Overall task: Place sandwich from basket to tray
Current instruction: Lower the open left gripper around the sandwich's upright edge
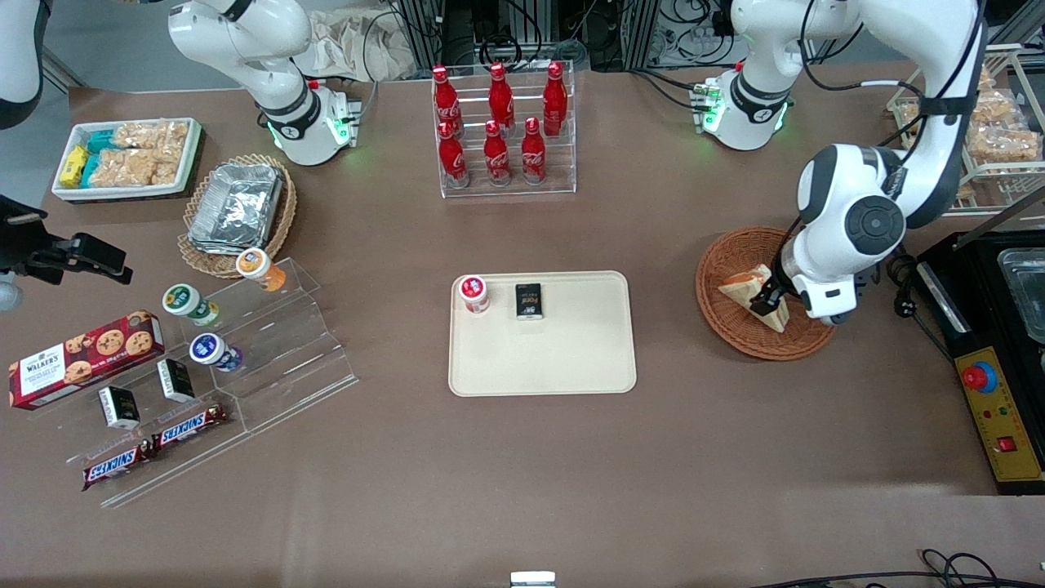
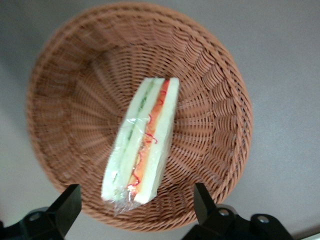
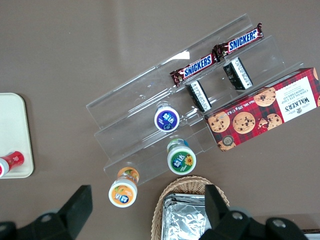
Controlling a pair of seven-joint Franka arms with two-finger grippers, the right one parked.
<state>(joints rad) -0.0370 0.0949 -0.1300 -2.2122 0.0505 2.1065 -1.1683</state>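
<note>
The sandwich [image 1: 744, 287], a wrapped white-bread wedge with orange-red and green layers, lies in the reddish-brown wicker basket [image 1: 722, 331] toward the working arm's end of the table. My left gripper [image 1: 768, 303] hangs well above the sandwich and the basket's rim. In the left wrist view the gripper [image 2: 135, 196] is open and empty. Its two black fingers [image 2: 67, 206] stand wide apart on either side of the sandwich's [image 2: 145, 140] near end, above the basket [image 2: 215, 100]. The cream-beige tray [image 1: 563, 359] lies at the table's middle.
A red-lidded cup [image 1: 473, 293] and a small black box [image 1: 528, 300] stand on the tray's edge farther from the front camera. A rack of red bottles [image 1: 502, 131] stands farther back. A black appliance with a yellow control box [image 1: 1000, 408] lies beside the basket.
</note>
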